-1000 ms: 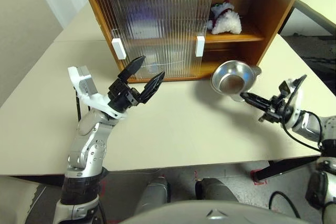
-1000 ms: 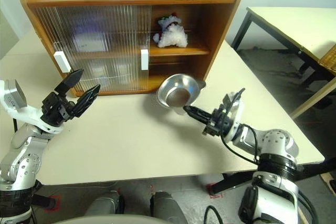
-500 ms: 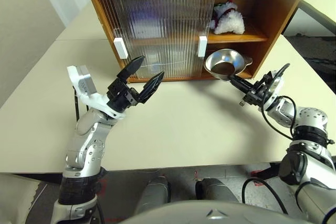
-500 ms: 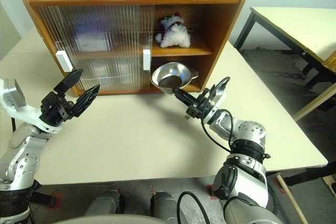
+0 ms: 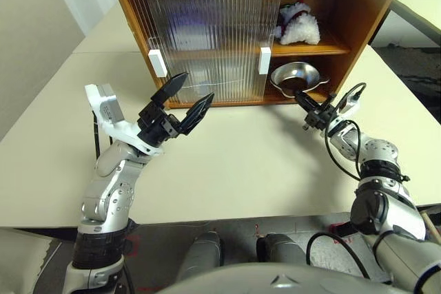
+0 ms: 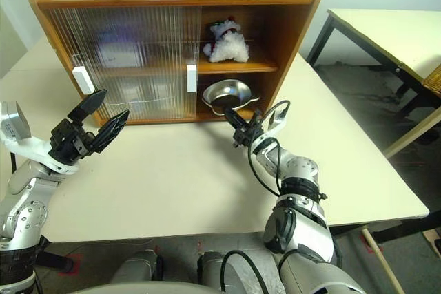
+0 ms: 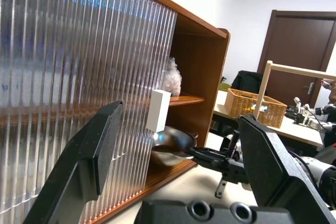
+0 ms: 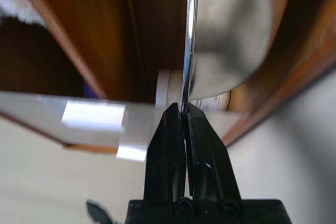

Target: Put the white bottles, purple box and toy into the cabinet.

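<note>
The cabinet [image 5: 255, 29] stands on the table [image 5: 227, 163] with its ribbed sliding doors drawn across the left part, leaving the right end open. The toy [image 5: 298, 24] sits on the upper shelf in that open end. Just below it, the steel bowl [image 5: 296, 78] hangs inside the mouth of the lower compartment (whether it touches the shelf floor cannot be told), its rim pinched between the clenched jaws of the right gripper [image 5: 303, 104], which reaches in from the table's right side. In the right wrist view a white bottle [image 8: 167, 90] shows behind the bowl, deeper on the lower shelf. The left gripper [image 5: 185, 101] hovers over the table before the doors, its jaws spread wide and grasping nothing.
</note>
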Tool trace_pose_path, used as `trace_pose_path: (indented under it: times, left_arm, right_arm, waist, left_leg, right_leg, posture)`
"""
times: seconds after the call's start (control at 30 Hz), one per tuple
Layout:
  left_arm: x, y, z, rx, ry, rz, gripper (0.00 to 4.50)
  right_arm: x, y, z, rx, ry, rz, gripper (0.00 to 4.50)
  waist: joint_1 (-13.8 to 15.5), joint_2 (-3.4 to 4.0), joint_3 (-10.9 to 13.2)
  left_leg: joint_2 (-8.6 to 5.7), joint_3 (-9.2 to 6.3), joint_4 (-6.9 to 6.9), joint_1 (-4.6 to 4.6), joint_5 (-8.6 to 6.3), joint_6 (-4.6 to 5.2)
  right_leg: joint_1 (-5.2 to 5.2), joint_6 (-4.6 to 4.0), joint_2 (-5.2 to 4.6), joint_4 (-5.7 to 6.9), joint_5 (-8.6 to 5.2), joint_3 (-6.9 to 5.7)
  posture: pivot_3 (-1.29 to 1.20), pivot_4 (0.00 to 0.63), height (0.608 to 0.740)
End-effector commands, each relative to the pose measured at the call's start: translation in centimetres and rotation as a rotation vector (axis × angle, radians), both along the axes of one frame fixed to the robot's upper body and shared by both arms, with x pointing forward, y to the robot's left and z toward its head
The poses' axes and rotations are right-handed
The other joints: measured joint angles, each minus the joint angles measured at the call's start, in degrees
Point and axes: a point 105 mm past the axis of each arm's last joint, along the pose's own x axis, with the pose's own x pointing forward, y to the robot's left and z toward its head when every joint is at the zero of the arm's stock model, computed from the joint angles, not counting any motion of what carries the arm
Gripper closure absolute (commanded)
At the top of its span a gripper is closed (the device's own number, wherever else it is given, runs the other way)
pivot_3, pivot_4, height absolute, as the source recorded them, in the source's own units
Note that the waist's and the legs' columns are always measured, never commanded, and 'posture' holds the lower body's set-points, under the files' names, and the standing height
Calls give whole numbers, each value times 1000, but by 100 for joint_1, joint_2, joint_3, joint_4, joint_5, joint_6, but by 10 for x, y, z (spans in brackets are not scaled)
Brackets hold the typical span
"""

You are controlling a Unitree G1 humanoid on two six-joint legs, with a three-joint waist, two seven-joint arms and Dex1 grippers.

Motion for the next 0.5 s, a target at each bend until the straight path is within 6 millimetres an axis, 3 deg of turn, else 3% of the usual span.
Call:
trace_pose_path:
  times: [0.03,0.5]
  left_arm:
    - [-1,1,5,12,-17,1,0]
    - [-2,1,8,17,-23,13,0]
  right_arm:
    - [8,2,-3,-20,5,-41,4452]
    - [29,16,-4,-5,18,-136,4452]
  waist:
    - [0,0,0]
    - [32,1,0]
  left_leg:
    - [0,0,0,-1,0,0]
    - [7,0,0,-1,-1,-2]
  right_leg:
    - [-2,-2,0,0,1,0]
    - [-8,-18,0,4,14,-10]
  posture:
    - [47,58,740]
    - [68,55,740]
